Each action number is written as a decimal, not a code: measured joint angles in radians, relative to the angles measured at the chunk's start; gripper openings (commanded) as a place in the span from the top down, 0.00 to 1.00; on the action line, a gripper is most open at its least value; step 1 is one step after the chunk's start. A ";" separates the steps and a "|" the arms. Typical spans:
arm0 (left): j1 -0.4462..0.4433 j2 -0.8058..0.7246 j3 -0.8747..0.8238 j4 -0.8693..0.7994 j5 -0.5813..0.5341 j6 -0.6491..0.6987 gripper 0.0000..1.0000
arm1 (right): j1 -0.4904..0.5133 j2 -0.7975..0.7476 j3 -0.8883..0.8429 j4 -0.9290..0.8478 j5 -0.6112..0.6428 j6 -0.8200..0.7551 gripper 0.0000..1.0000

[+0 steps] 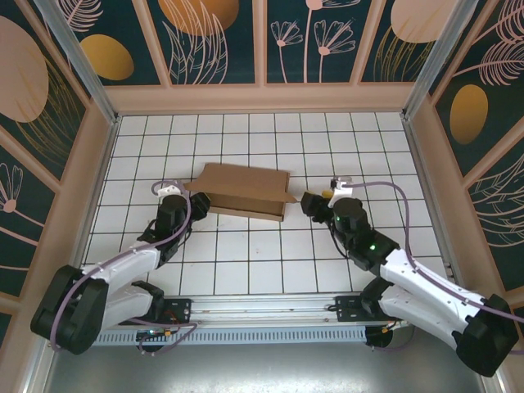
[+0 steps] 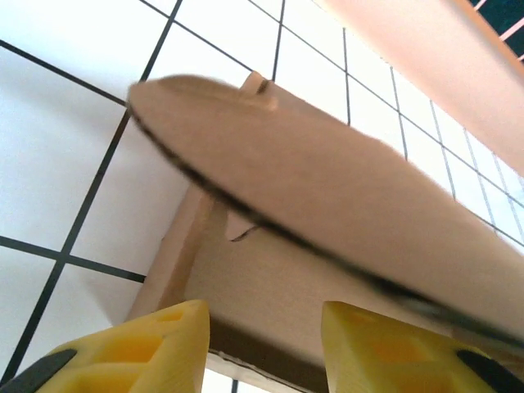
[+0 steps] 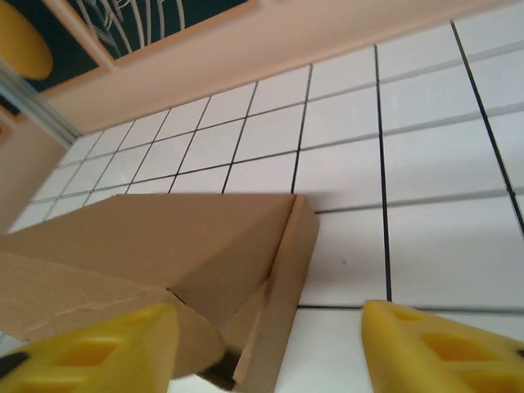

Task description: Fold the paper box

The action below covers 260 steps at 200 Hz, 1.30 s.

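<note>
The desk point(image 1: 246, 254) is surfaced with white tiles divided by thin black lines. A paper box point(image 1: 244, 191) of plain brown cardboard is laid directly on it, just above the middle of the top view, slightly askew.

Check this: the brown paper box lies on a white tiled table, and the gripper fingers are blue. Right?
No: the fingers are yellow, not blue, as both wrist views show. The paper box does lie on the white tiled table.
</note>
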<state>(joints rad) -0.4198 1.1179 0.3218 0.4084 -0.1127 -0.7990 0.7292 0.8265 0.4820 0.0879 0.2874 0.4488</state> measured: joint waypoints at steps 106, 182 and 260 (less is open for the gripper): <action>0.000 -0.518 0.234 -0.553 -0.096 0.042 0.71 | 0.002 0.590 0.587 -0.138 -0.343 -0.132 0.90; 0.040 0.033 0.602 -0.578 0.055 0.197 0.65 | 0.003 0.848 0.620 -0.223 -0.394 -0.191 0.87; 0.153 0.295 0.464 -0.408 0.388 0.106 0.68 | -0.016 0.898 0.525 -0.178 -0.406 -0.235 0.85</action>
<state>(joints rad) -0.2665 1.4128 0.7856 0.0002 0.2752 -0.6930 0.7132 1.7248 1.0069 -0.0898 -0.1184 0.2142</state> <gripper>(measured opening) 0.326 0.146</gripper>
